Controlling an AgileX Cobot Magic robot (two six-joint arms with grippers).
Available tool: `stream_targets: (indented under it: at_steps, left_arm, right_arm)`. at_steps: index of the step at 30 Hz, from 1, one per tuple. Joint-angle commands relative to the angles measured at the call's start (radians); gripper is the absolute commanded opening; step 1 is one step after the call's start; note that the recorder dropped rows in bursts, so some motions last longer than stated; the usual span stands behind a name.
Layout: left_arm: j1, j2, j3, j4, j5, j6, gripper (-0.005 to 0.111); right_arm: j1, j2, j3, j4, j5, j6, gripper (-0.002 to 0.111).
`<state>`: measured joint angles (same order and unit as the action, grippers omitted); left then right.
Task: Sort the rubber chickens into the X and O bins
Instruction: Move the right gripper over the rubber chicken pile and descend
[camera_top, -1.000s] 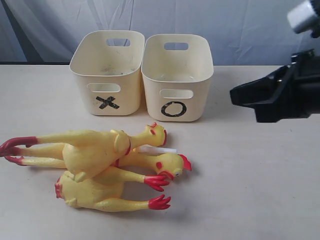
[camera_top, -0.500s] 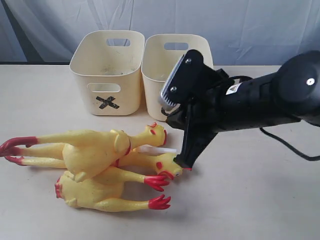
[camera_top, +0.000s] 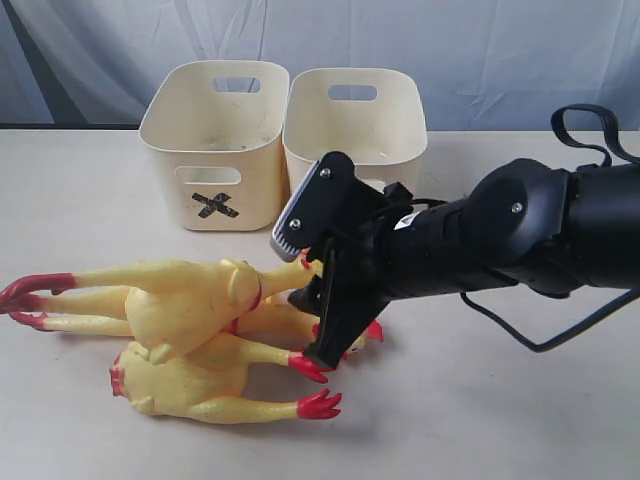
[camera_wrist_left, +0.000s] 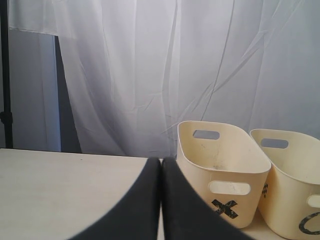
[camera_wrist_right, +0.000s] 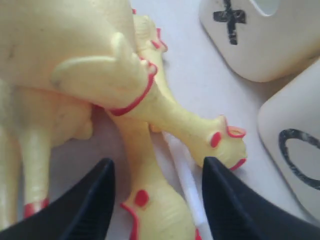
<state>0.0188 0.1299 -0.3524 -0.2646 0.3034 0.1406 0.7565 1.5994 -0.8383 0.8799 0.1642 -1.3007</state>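
Three yellow rubber chickens lie piled on the table in front of the bins. The top chicken (camera_top: 180, 295) (camera_wrist_right: 75, 55) points its head (camera_wrist_right: 222, 142) toward the bins, and another chicken (camera_top: 200, 385) lies in front with its red feet to the right. My right gripper (camera_top: 315, 325) (camera_wrist_right: 159, 162) is open just above the pile; a third chicken's neck and head (camera_wrist_right: 150, 210) and a white tube (camera_wrist_right: 182, 182) lie between its fingers. The X bin (camera_top: 215, 145) (camera_wrist_left: 225, 165) and the O bin (camera_top: 355, 130) (camera_wrist_left: 295, 180) stand side by side behind. My left gripper (camera_wrist_left: 161, 164) is shut with nothing in it.
A white curtain hangs behind the table. My right arm (camera_top: 500, 240) crosses in front of the O bin and hides its mark in the exterior view. Bare tabletop (camera_top: 500, 400) lies right of the pile.
My right arm swung in from the right edge and came down over the chickens' heads. Its jaws, shut a moment ago, now stand open. The chickens and bins have not moved.
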Motion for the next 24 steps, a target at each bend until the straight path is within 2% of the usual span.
stream_targets:
  at_steps: [1,13,20,24]
  left_arm:
    - [-0.002,0.002,-0.007,0.0,-0.009,-0.006,0.0]
    - [-0.002,0.002,-0.007,0.0,-0.009,-0.006,0.0]
    - [-0.002,0.002,-0.007,0.0,-0.009,-0.006,0.0]
    - [-0.002,0.002,-0.007,0.0,-0.009,-0.006,0.0]
  right_arm:
    - [0.003,0.002,-0.005,0.018,0.091,-0.006,0.051]
    - [0.003,0.002,-0.005,0.049,0.104,-0.006,0.051]
    - [0.003,0.002,-0.005,0.047,-0.057,-0.006,0.051]
    - [0.003,0.005,-0.015,0.042,-0.071,-0.009,0.051]
